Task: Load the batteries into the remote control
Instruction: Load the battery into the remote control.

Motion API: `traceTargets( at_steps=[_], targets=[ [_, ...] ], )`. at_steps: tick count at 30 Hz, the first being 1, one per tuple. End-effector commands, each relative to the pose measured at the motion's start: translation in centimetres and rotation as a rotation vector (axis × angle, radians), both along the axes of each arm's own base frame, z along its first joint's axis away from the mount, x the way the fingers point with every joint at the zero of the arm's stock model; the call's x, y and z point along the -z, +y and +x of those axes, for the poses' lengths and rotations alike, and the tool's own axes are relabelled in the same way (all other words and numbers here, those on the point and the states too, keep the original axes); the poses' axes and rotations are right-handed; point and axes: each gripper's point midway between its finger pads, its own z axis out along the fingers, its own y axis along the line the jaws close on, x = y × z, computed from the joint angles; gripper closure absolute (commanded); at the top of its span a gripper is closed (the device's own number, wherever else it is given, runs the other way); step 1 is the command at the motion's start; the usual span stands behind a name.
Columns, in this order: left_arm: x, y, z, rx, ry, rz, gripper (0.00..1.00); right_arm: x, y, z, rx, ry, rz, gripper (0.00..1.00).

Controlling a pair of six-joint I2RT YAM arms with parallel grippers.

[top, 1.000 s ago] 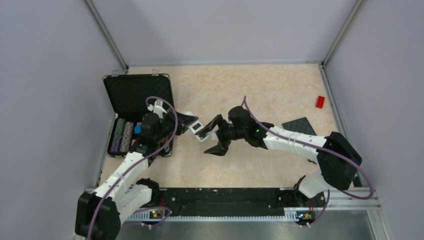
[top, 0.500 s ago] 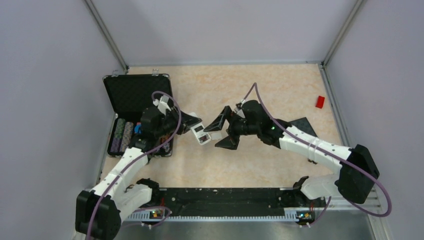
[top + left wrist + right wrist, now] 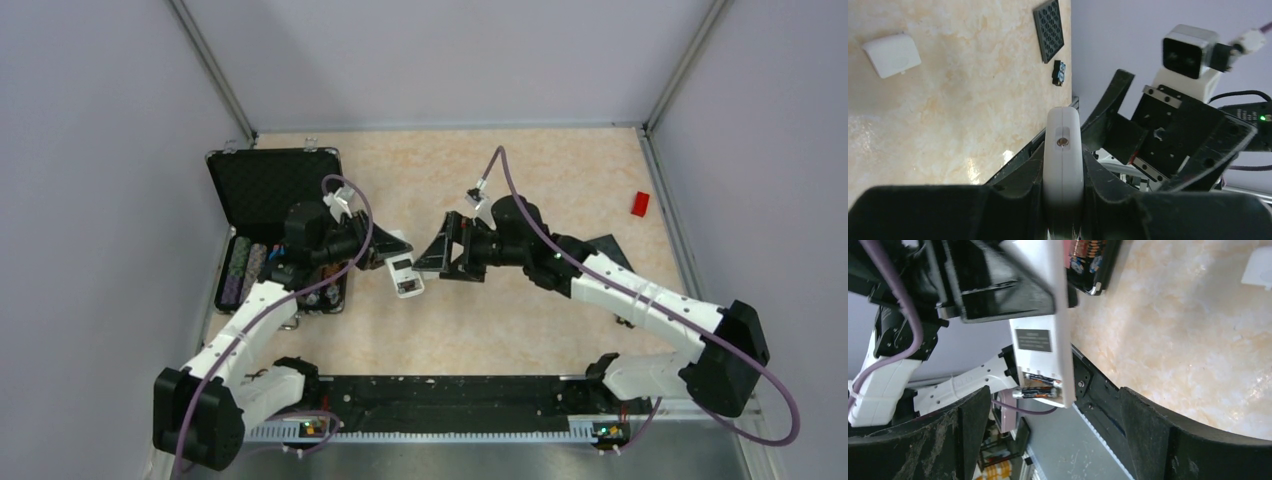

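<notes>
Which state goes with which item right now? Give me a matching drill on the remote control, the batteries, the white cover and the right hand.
Things:
1. remote control
2. batteries
3. white cover
4. right hand

States:
A. lying flat on the table, apart from both arms
B. open, gripping nothing
C. clamped edge-on in the left hand, off the table
D. sitting in the uncovered back of the remote control

Pairs: 1-C, 2-D, 3-A, 4-B
</notes>
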Motion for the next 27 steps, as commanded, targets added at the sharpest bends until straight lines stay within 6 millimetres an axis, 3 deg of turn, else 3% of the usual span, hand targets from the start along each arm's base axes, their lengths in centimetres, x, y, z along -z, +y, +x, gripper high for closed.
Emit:
traceTargets(
  at_steps=[1,11,27],
  targets=[
    [-1.7,-0.6,-0.7,0.068,-0.006,-0.021,1.0,-4.6,1.5,-0.5,-0.062,-0.192,0.06,0.04],
    [-1.6,-0.5,-0.6,0.069,-0.003,-0.007,1.0,-1.9,3.6,-1.6,-0.102,-0.196,-0.044,0.04],
    [-1.1,-0.5,-0.7,0.076,0.012,0.001,1.0,-1.5,4.6,-2.4,-0.168,-0.192,-0.061,0.11]
  ],
)
